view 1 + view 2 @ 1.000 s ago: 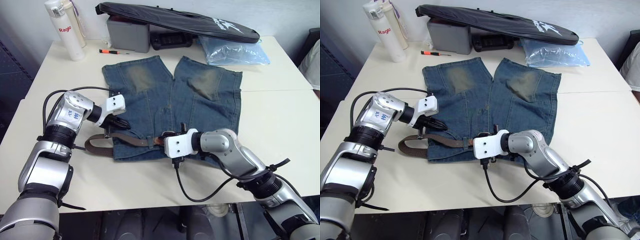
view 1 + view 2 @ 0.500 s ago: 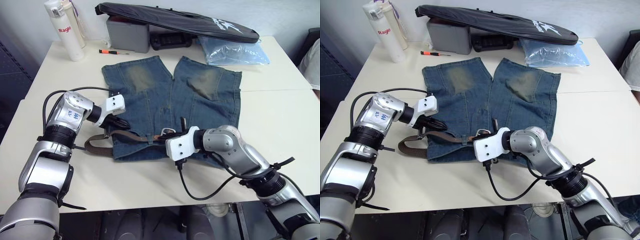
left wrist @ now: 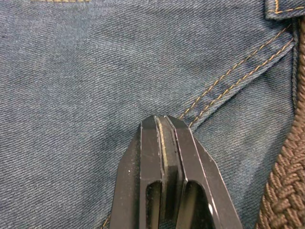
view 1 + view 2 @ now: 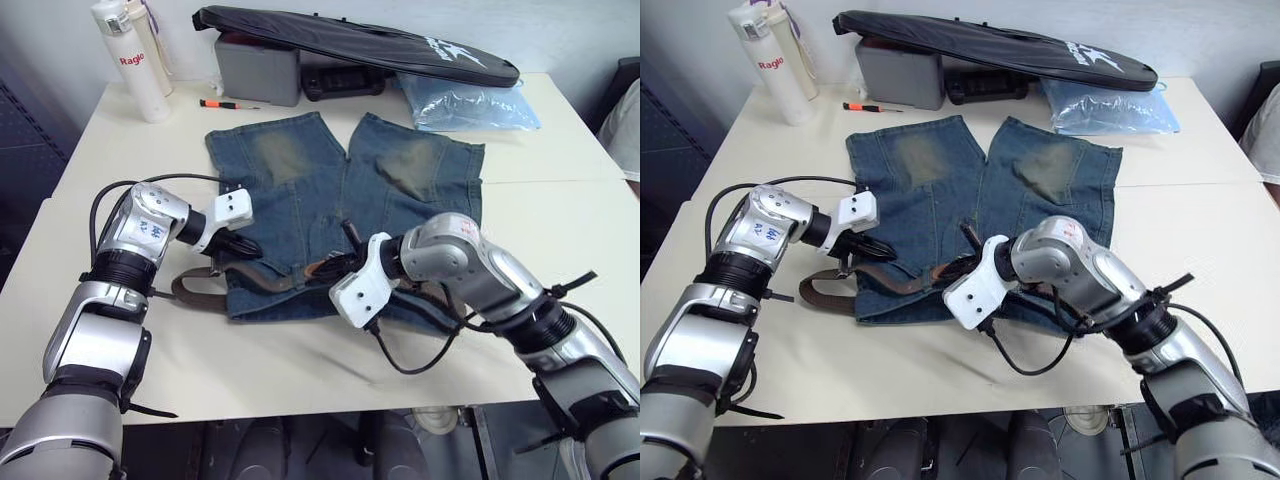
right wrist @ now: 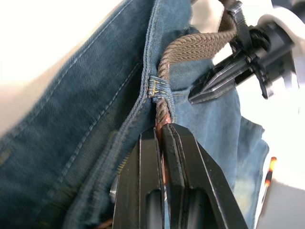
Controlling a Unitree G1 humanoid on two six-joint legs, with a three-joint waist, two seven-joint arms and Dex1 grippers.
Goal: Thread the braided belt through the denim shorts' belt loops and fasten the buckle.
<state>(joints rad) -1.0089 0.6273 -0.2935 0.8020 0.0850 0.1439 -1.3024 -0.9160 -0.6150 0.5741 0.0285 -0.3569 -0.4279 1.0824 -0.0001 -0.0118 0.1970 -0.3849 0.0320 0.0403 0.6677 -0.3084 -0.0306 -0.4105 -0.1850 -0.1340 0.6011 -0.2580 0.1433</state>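
Observation:
The denim shorts (image 4: 400, 190) lie flat on the table, waistband toward me. The braided belt (image 4: 195, 285) curls off the shorts' left side and runs along the waistband. In the right wrist view it passes through a belt loop (image 5: 158, 88). My right gripper (image 5: 161, 128) is shut on the belt just past that loop, at mid-waistband (image 4: 325, 268). My left gripper (image 4: 252, 248) is shut, its tips resting on the denim (image 3: 162, 119) beside the belt (image 3: 286, 191). A small grey metal piece (image 5: 114, 188) shows by the right fingers; I cannot tell whether it is the buckle.
Along the back of the table stand a white bottle (image 4: 125, 60), a grey box (image 4: 258, 68), a long black bag (image 4: 350, 40) and a pale blue plastic bag (image 4: 465, 100). A small screwdriver (image 4: 225, 103) lies behind the shorts. A person's sleeve (image 4: 625, 125) shows at the right edge.
My right wrist has rolled and risen, pulling the belt's end up off the waistband. The left gripper has stayed in place on the denim.

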